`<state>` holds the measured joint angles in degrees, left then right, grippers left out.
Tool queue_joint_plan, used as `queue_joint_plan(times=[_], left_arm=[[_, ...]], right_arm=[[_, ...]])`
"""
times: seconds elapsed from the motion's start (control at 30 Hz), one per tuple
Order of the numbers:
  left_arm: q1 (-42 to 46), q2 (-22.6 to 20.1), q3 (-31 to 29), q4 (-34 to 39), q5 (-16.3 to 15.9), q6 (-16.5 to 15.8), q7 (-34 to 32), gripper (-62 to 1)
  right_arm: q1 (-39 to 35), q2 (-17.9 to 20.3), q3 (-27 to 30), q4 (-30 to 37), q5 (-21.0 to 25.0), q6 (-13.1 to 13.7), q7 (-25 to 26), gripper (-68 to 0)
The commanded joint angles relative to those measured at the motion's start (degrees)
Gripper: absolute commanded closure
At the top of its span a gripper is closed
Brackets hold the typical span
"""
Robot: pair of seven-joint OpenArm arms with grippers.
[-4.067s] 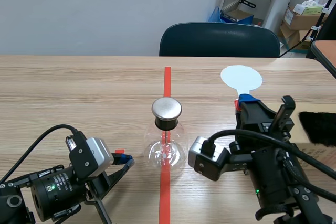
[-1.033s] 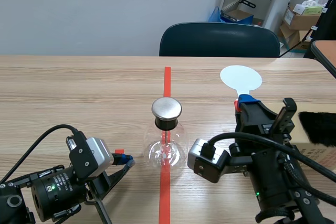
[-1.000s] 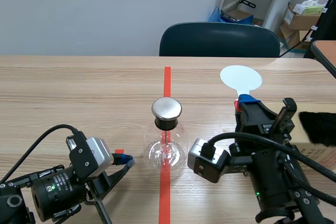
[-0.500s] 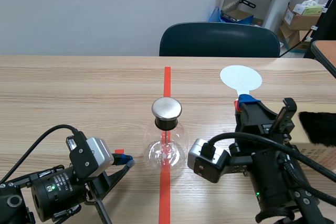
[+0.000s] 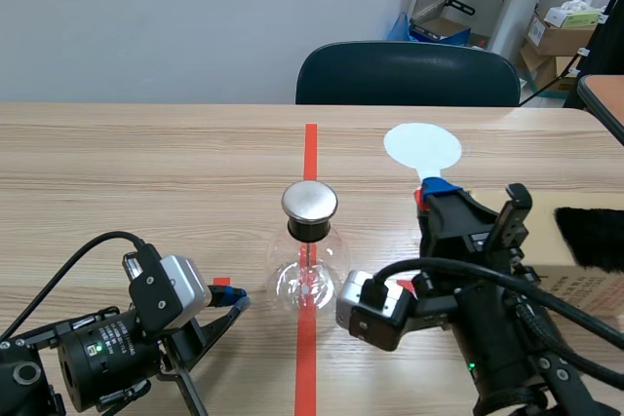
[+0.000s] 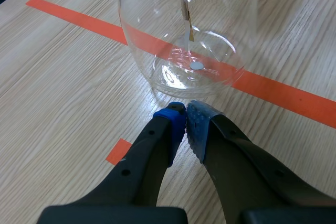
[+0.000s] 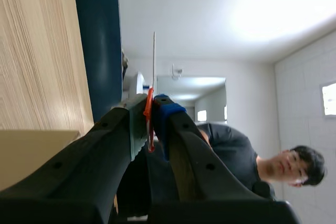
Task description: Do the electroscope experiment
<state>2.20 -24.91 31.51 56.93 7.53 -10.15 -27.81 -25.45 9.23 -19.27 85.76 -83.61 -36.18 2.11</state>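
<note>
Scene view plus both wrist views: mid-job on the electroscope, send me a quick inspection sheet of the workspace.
Surface: light wooden table with orange-red tape marks; no spills seen.
Job's things: clear glass flask electroscope with silver metal cap upright on the centre tape line; white round paddle with red handle held up to its right.
Clutter: black furry pad on a tan cardboard box at the table's right edge.
Hands: left hand shut on nothing, tips close to the flask's base; right hand shut on the paddle's handle.
Cables: black cable loops over the table by the left arm.
Surroundings: dark blue chair across the table; cardboard boxes behind; a person in the right wrist view.
</note>
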Motion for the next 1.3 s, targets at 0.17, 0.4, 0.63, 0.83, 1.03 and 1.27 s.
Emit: queue_joint_plan(times=[0.17,0.4,0.63,0.83,1.03,1.27], left_arm=[[-0.15,0.42,-0.07,0.76,-0.42,0.09,-0.63,-5.6],[-0.15,0.42,-0.07,0.76,-0.42,0.09,-0.63,-5.5],[-0.15,0.42,-0.07,0.76,-0.42,0.09,-0.63,-5.6],[-0.15,0.42,-0.07,0.76,-0.42,0.09,-0.63,-5.6],[-0.15,0.42,-0.07,0.76,-0.42,0.09,-0.63,-5.5],[-0.15,0.42,-0.07,0.76,-0.42,0.09,-0.63,-5.5]], right_arm=[[0.37,0.46,0.11,0.83,-0.09,-0.59,9.51,-1.7],[0.37,0.46,0.11,0.83,-0.09,-0.59,18.49,-1.7],[0.37,0.46,0.11,0.83,-0.09,-0.59,24.46,-1.7],[0.37,0.46,0.11,0.83,-0.09,-0.59,25.97,-1.7],[0.37,0.48,0.11,0.83,-0.09,-0.59,25.94,-1.7],[0.37,0.48,0.13,0.83,-0.09,-0.59,25.09,-1.7]])
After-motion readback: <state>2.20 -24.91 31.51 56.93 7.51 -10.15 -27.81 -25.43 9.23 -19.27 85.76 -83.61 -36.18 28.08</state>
